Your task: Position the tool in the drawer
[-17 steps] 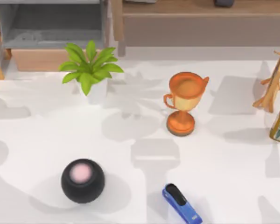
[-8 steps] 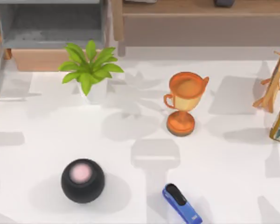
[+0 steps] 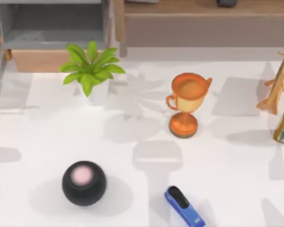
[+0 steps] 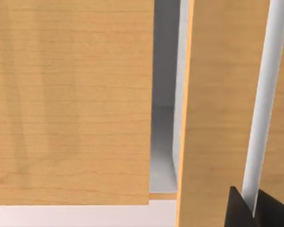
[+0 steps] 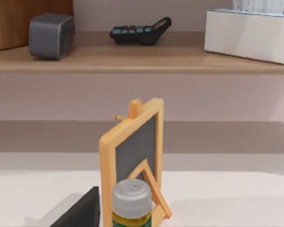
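At the near edge of the white table (image 3: 236, 156), a little right of centre, lies the blue stapler (image 3: 184, 206), flat and slanted, untouched and well apart from the open drawer (image 3: 52, 28) at the far left corner. The drawer's grey inside looks bare and ready. The left gripper (image 4: 248, 208) sits close against the wooden cabinet front (image 4: 71, 94); dark finger tips stand on either side of a pale vertical bar, but whether they pinch it or merely flank it I cannot tell. Of the right gripper I cannot tell the fingers either; its wrist view looks over a bottle (image 5: 131, 203) and a small easel (image 5: 132, 151) toward a shelf (image 5: 142, 59).

The step in hand seems to be working the drawer. Fetching the stapler would go best with a grip across the narrow body, jaws square to its slant, and a path clear of the orange trophy cup (image 3: 187, 104), the potted plant (image 3: 91, 66) and the black ball (image 3: 84, 182).
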